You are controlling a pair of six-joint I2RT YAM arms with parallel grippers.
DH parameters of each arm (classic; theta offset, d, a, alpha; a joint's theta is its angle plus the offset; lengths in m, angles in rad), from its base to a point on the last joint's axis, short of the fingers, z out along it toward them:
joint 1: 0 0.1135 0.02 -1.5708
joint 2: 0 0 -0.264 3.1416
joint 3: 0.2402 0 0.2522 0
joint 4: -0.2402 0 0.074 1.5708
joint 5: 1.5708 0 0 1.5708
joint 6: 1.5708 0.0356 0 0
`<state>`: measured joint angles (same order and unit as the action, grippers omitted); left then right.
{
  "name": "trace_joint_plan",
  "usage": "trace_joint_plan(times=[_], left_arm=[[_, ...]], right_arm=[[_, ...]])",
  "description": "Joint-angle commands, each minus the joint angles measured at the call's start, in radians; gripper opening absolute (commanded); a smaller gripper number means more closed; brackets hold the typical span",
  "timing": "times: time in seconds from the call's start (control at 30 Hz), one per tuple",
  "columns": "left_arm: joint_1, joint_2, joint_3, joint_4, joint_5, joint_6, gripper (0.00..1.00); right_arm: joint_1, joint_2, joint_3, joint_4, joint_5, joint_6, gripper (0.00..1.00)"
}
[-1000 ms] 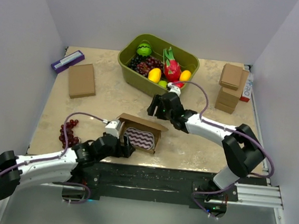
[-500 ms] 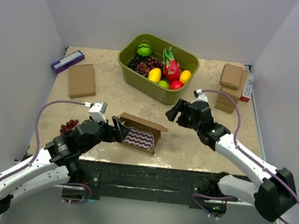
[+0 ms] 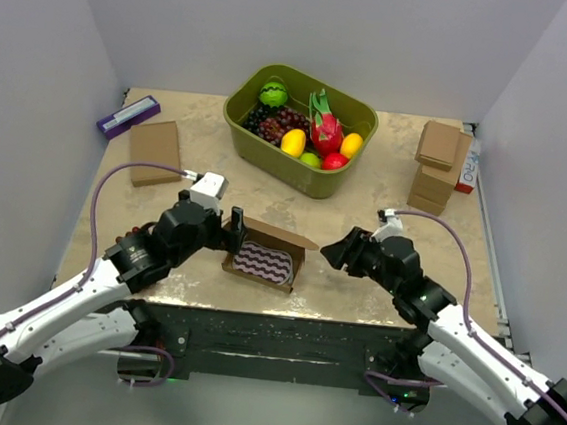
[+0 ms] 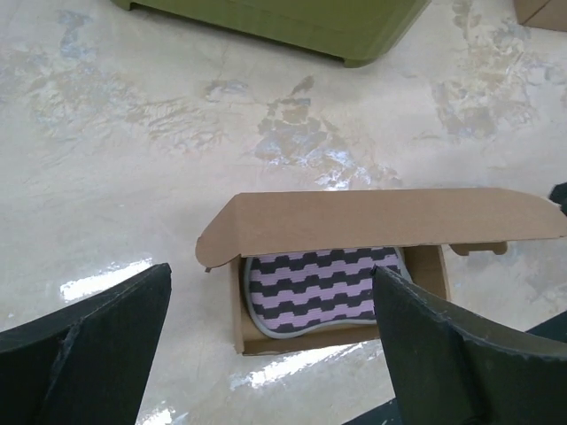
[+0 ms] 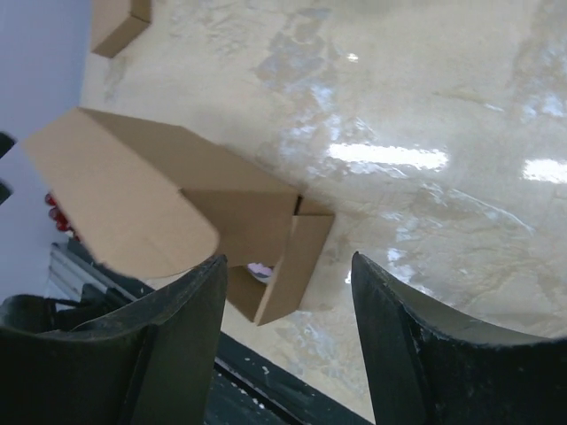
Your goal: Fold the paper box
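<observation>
**Light cardboard box with the lid half down, nothing gripped**

The table [image 3: 387,182] is a shiny, stone-patterned surface between plain pale walls, and it reflects the lamps strongly.

The left end effector [image 3: 230,227] is wide open and holds nothing. In its wrist view the two dark fingers [image 4: 97,336] stand far apart, with the box in front of them and not touched. The right end effector [image 3: 335,253] is also open and free. It hovers just beside the right end of the box, apart from it.

The paper box [image 3: 270,251] sits near the front edge of the table, between the two end effectors. Its walls are already up. The lid [image 4: 372,221] hangs tilted over the tray and is not shut yet. Inside lies a purple and black zigzag pad [image 4: 319,288]. A small tab [image 4: 478,250] sticks out under the right corner of the lid.

I think the box is very light and made of thin board. It should be stiff in the flat panels but weak at the creases, so a hard squeeze can crush a wall. On this glossy table it will probably slide when it is pushed from one side only. A good hold seems to be the free long edge of the lid, near its middle, while the other end effector steadies a short end wall.

Further back stand a green tub [image 3: 270,141] of toy fruit, a flat brown box [image 3: 156,152] at the left, and a stack of small boxes [image 3: 436,167] at the right.
</observation>
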<state>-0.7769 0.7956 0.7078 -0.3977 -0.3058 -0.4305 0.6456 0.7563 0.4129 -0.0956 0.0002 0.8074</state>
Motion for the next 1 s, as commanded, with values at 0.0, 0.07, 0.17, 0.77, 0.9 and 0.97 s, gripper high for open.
trace_joint_plan(times=[0.0,0.07,0.17,0.77,0.9,0.97], left_arm=[[0.028,-0.012,-0.014,-0.01,-0.035,0.064,1.0],[0.041,-0.01,-0.043,0.002,-0.036,0.049,1.0],[0.053,0.001,-0.068,0.034,-0.02,0.035,1.0],[0.062,0.085,-0.194,0.272,-0.033,0.021,0.74],[0.062,0.099,-0.205,0.304,-0.068,0.036,0.7],[0.061,0.102,-0.208,0.326,-0.069,0.047,0.69]], right_arm=[[0.081,-0.037,0.023,0.025,0.02,-0.065,0.59],[0.123,-0.009,0.041,0.014,0.069,-0.066,0.59],[0.186,0.035,0.055,0.02,0.113,-0.059,0.58],[0.361,0.167,0.069,0.175,0.32,0.003,0.54],[0.377,0.187,0.083,0.175,0.363,0.007,0.51],[0.384,0.193,0.087,0.181,0.379,0.007,0.5]])
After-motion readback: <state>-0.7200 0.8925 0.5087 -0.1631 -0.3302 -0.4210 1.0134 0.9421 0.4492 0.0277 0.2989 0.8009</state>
